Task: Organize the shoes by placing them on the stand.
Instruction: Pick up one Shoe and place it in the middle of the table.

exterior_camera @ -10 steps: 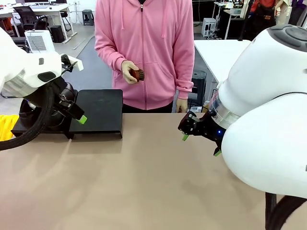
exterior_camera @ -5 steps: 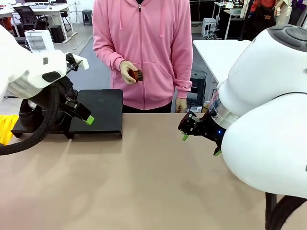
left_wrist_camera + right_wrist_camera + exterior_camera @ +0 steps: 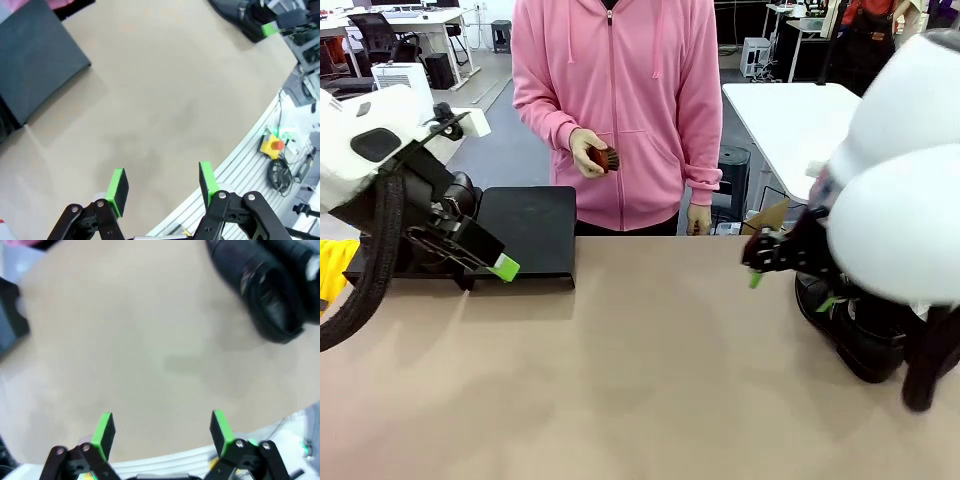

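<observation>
Stand: visible panel bare (the rest sits behind the left arm).
Shoes: on the table, far right, well apart from the stand.
Left gripper: jaws parted, empty.
Right gripper: jaws wide, empty, near the shoes.
Left to do: lifting those shoes across.

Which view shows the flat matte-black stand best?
Front view: the flat matte-black stand shows most of its top, its left end behind the left arm. Left wrist view catches one corner; right wrist view, a blurred edge.
</observation>
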`<state>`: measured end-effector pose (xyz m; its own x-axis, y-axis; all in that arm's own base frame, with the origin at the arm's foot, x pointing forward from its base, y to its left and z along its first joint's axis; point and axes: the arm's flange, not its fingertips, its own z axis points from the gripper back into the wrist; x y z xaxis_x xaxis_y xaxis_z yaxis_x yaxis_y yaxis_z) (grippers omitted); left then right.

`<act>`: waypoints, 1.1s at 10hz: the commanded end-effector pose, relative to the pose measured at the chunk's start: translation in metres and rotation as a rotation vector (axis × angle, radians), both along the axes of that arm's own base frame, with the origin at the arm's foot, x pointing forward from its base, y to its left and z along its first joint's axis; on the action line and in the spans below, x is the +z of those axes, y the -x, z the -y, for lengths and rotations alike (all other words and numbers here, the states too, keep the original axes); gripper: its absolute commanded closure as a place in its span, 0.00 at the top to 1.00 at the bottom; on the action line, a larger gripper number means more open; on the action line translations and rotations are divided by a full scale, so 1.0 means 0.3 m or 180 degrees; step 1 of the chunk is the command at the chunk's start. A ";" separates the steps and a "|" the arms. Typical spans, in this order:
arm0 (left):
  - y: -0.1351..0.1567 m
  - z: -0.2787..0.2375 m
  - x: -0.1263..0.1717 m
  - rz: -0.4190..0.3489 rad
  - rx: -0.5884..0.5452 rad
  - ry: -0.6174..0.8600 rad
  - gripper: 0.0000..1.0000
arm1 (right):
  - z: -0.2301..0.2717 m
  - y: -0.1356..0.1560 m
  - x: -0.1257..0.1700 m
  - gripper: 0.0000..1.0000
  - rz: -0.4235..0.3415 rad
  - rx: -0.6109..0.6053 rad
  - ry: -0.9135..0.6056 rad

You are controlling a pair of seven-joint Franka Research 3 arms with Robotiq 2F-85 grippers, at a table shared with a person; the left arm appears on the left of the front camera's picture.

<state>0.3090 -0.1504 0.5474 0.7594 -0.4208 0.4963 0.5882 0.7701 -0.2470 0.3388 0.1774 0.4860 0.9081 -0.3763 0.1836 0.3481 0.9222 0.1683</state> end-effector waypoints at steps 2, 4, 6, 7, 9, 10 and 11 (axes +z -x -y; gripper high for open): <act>0.013 0.029 0.005 0.0013 -0.0088 0.0003 0.74 | 0.212 -0.115 0.015 1.00 -0.0248 0.0841 0.0384; 0.013 0.029 0.005 0.0013 -0.0088 0.0003 0.74 | 0.300 -0.165 -0.026 1.00 -0.0369 0.1339 0.0570; 0.013 0.029 0.005 0.0013 -0.0088 0.0003 0.74 | 0.285 -0.127 -0.033 1.00 -0.0371 0.1064 0.0392; 0.013 0.029 0.005 0.0013 -0.0088 0.0003 0.74 | 0.285 -0.127 -0.033 1.00 -0.0371 0.1064 0.0392; 0.013 0.029 0.005 0.0013 -0.0088 0.0003 0.74 | 0.285 -0.127 -0.033 1.00 -0.0371 0.1064 0.0392; 0.013 0.029 0.005 0.0013 -0.0088 0.0003 0.74 | 0.305 -0.143 -0.046 1.00 -0.0407 0.1159 0.0480; 0.013 0.029 0.005 0.0013 -0.0088 0.0003 0.74 | 0.367 -0.181 -0.060 1.00 -0.0573 0.1253 0.0500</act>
